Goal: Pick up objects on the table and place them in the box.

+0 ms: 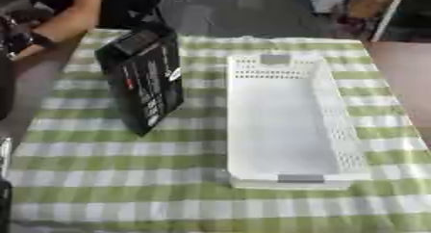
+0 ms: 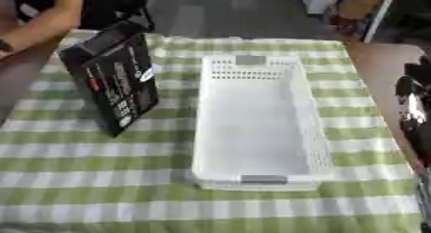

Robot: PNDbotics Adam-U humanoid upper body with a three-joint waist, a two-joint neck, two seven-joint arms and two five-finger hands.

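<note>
Box (image 1: pixel 290 121) empty; right hand (image 2: pixel 412 107) seemingly holds nothing.

The right hand (image 2: pixel 412 107) shows at the right edge of the right eye view, black with silver parts, touching nothing; its finger pose is unclear

The middle and right of the frame are taken up by a white basket (image 1: pixel 290 121), its top unobstructed. At upper left a black box (image 1: pixel 145 78) stands on edge, tilted, just beside the basket's left wall, narrowing the gap there. Bare checked tablecloth (image 1: pixel 118 179) is seen across the lower left and bottom.
</note>
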